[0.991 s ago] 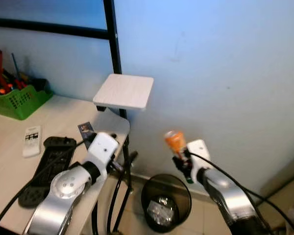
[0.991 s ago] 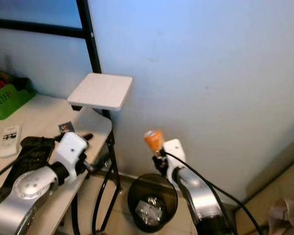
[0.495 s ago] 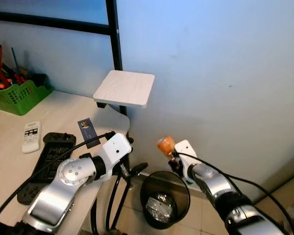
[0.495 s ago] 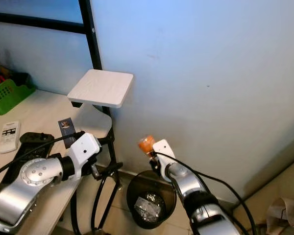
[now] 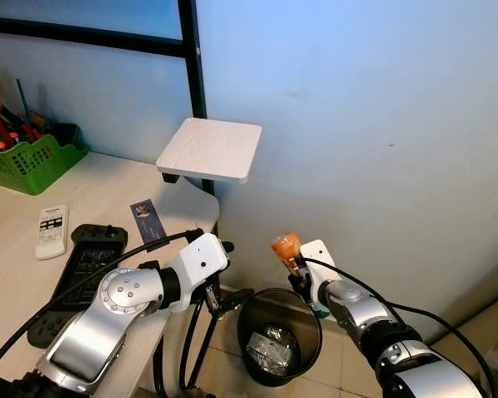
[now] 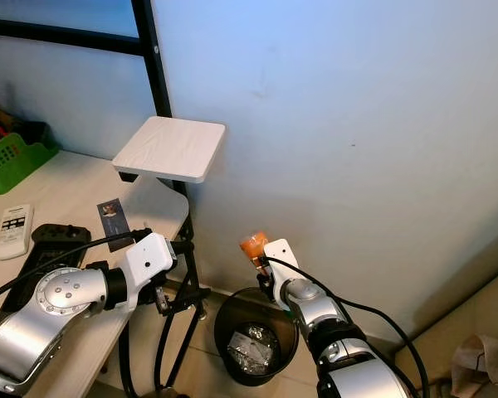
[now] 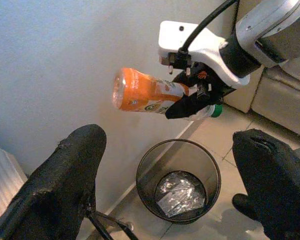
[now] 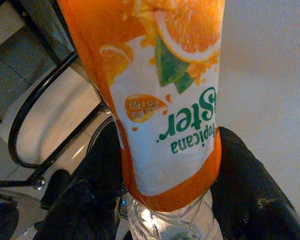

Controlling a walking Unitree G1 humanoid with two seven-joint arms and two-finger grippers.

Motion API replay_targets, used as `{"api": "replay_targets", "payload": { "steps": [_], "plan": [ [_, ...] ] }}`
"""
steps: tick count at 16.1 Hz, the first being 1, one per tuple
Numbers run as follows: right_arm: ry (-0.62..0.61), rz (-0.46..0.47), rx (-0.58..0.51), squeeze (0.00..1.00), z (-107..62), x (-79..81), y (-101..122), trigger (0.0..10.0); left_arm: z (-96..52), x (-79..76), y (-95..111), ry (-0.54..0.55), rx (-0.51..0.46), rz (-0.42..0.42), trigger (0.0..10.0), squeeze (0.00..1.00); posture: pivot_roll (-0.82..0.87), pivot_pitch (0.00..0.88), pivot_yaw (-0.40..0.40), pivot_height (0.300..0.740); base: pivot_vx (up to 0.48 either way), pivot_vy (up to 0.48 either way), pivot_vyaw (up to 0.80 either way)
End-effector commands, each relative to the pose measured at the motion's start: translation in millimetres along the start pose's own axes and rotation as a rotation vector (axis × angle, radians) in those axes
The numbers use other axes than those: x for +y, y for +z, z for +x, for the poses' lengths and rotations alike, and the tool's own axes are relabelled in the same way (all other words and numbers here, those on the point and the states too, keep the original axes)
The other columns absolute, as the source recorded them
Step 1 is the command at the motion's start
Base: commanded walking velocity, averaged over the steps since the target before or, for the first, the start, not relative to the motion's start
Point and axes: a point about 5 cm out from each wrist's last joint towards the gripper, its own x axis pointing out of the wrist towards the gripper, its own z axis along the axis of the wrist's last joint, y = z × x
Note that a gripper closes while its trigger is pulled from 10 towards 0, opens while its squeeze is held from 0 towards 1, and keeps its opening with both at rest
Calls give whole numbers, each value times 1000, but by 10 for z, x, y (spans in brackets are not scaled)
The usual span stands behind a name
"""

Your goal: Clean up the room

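An orange juice bottle (image 5: pixel 287 249) with an orange and white label (image 8: pixel 166 95) is held upside down in my right gripper (image 5: pixel 302 278), which is shut on it. It hangs just above the far rim of a round black wire waste bin (image 5: pixel 280 335) on the tiled floor; the bin holds crumpled clear plastic (image 7: pixel 179 193). In the left wrist view the bottle (image 7: pixel 147 93) lies tilted above the bin (image 7: pixel 178 187). My left gripper (image 5: pixel 229 300) is open, low beside the desk's edge, left of the bin, with its fingers (image 7: pixel 70 185) wide apart.
A pale desk (image 5: pixel 100 203) on the left carries a green basket of tools (image 5: pixel 23 162), a white remote (image 5: pixel 50 230), a black controller (image 5: pixel 79 269) and a small card (image 5: pixel 148 222). A white square shelf (image 5: pixel 209 149) sits on a black post. The blue wall is close behind the bin.
The right gripper has come down with the bottle toward the bin's rim, then shifted slightly. The left gripper swung lower and rightward, off the desk toward the bin.
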Motion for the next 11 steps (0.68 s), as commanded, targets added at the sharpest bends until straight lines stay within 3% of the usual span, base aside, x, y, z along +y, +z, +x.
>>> {"api": "replay_targets", "payload": {
  "steps": [1,7,11],
  "plan": [
    [9,11,-28,0,6,-6,73,10000,6,36,0,-4,13,19,10000,0,12,37,20,740,0,0,0],
    [46,35,-14,0,18,46,50,10000,6,49,-26,-14,27,20,10000,0,12,37,20,740,0,0,0],
    [73,58,-3,0,21,72,22,10000,-4,22,-77,-48,56,-26,10000,0,13,36,18,740,0,0,0]
  ]
}}
